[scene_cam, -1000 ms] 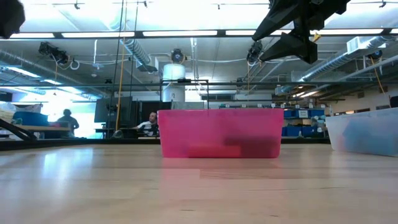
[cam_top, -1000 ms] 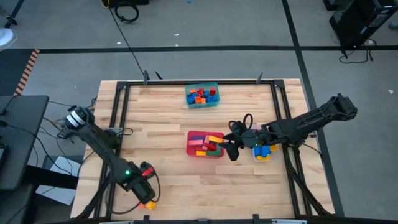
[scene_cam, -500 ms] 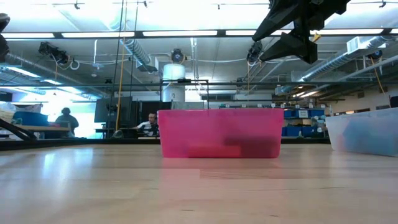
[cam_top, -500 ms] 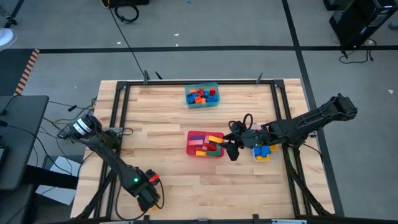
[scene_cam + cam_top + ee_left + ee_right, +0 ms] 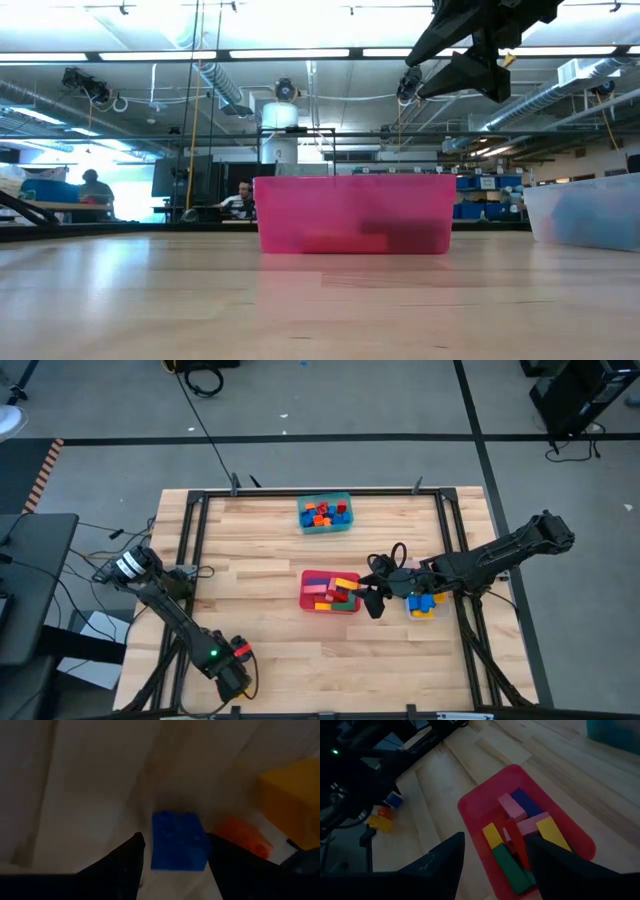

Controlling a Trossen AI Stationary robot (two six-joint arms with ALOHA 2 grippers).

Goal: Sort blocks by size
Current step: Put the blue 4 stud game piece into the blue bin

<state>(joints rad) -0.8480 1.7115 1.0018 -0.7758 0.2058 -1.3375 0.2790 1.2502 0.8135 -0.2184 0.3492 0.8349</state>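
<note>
At the table's near left corner my left gripper [image 5: 230, 682] points down, open. A small blue block [image 5: 177, 839] lies on the wood between its fingers [image 5: 131, 862], and no touch shows. Beside it lie an orange block [image 5: 240, 837] and a yellow block [image 5: 292, 800]. In the high view the gripper hides all but a bit of the yellow one. My right gripper [image 5: 374, 604] hangs open and empty above the right end of the red tub [image 5: 330, 592]. This tub sits at the table's centre and holds longer pink, yellow, green, red and blue blocks [image 5: 512, 832].
A teal tub [image 5: 325, 513] with small red, orange and blue blocks stands at the far middle. A clear tub [image 5: 421, 603] with blue and yellow blocks sits right of the red tub, under my right arm. Black rails [image 5: 190, 550] frame the table. People sit far behind.
My left gripper has sunk toward the near left corner of the table and rolled its wrist. It now stands over the loose blocks there and hides most of them from above. Its opening has stayed the same. My right arm has kept still.
</note>
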